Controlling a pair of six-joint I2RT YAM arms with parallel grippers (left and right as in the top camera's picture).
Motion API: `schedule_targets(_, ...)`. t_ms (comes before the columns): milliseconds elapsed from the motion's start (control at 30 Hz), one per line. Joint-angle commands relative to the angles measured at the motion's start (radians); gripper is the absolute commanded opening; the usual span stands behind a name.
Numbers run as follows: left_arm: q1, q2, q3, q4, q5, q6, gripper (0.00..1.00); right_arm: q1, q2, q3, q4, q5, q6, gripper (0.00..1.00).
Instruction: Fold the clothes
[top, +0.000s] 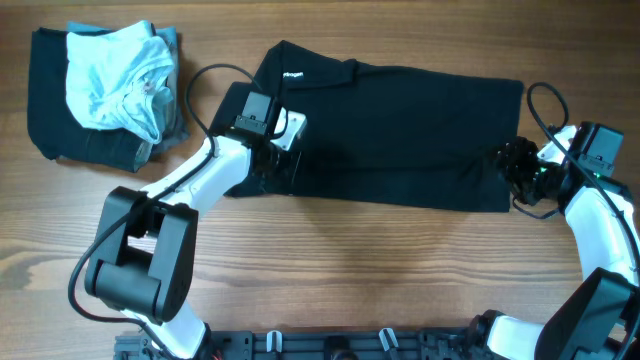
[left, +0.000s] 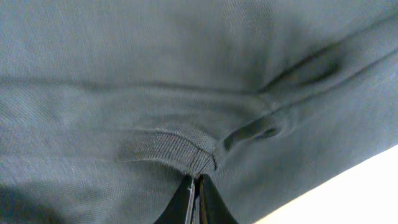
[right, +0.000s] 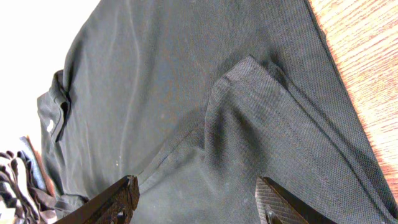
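Black polo shirt (top: 400, 130), flat at frame centre: left gripper (left: 196, 196) pinched shut on its ribbed sleeve cuff (left: 186, 155); right gripper (right: 199, 202) part open, empty, over frame-right hem.

Left arm (top: 195, 176) was white-shelled with bulky black joints, a thin black cable (top: 189, 97) looped off its wrist, right arm (top: 601, 216) was white and black alike, second cable (top: 546, 87) arched above, right gripper (right: 198, 202) had black, finely textured fingers (right: 118, 200).

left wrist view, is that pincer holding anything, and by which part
The left pincer is shut on the black shirt, pinching its ribbed sleeve cuff. The right pincer is open, holding nothing.
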Motion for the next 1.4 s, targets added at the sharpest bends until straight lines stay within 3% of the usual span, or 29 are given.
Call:
schedule_targets(0,-0.004,-0.006,0.029,0.051,-0.006,-0.010,0.04,-0.002,-0.013,-0.003,-0.002,-0.017,-0.023,0.65)
schedule_targets(300,-0.004,-0.005,0.028,0.209,-0.016,-0.009,0.04,-0.002,-0.013,-0.003,-0.002,-0.017,-0.022,0.66)
schedule_targets(533,-0.004,-0.001,0.028,0.218,-0.032,-0.010,0.04,-0.002,-0.013,-0.003,-0.010,-0.017,-0.022,0.66)
schedule_targets(567,-0.004,-0.006,0.029,0.181,-0.032,-0.010,0.07,-0.002,-0.013,-0.003,-0.014,-0.017,-0.023,0.65)
schedule_targets(633,-0.004,-0.014,0.028,0.093,-0.032,-0.010,0.28,-0.002,-0.013,-0.003,-0.020,-0.017,-0.037,0.67)
schedule_targets(733,-0.005,-0.016,0.028,-0.016,-0.016,-0.010,0.49,-0.002,-0.013,-0.003,-0.024,-0.016,-0.060,0.69)
schedule_targets(900,-0.005,-0.003,0.025,-0.039,-0.018,-0.009,0.53,-0.002,-0.013,-0.003,-0.024,-0.016,-0.060,0.70)
schedule_targets(1100,-0.005,0.042,0.025,0.014,-0.017,-0.009,0.41,-0.002,-0.013,-0.003,-0.029,-0.017,-0.060,0.70)
schedule_targets(1200,-0.005,0.081,0.025,0.016,-0.009,-0.010,0.24,-0.002,-0.013,-0.003,-0.031,-0.017,-0.060,0.70)
schedule_targets(1367,-0.005,0.075,0.026,0.014,0.008,-0.010,0.04,-0.002,-0.013,-0.003,-0.028,-0.017,-0.059,0.70)
